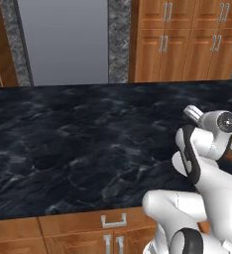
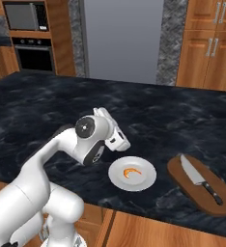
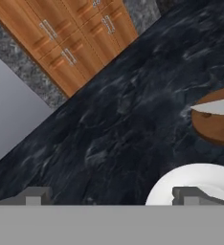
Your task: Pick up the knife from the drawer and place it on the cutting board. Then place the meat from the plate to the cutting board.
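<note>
In the right base view, the round white shallow plate (image 2: 132,174) lies at lower centre, near the front edge of the dark marbled desk (image 2: 47,103), with the small orange curled meat (image 2: 131,172) resting on its middle. Just right of it, apart from the plate, the dark brown oval wooden cutting board (image 2: 200,191) carries the small knife (image 2: 200,178) with silver-grey blade and black handle, lying slantwise along it. The two-finger tool (image 2: 120,143) hangs just above and left of the plate; in the hand view its dark fingertips (image 3: 33,196) stand wide apart with nothing between them, the plate rim (image 3: 181,178) under the right one. Beyond the desk, at the top of the frame, stand light-brown wooden cabinet doors (image 2: 209,46).
</note>
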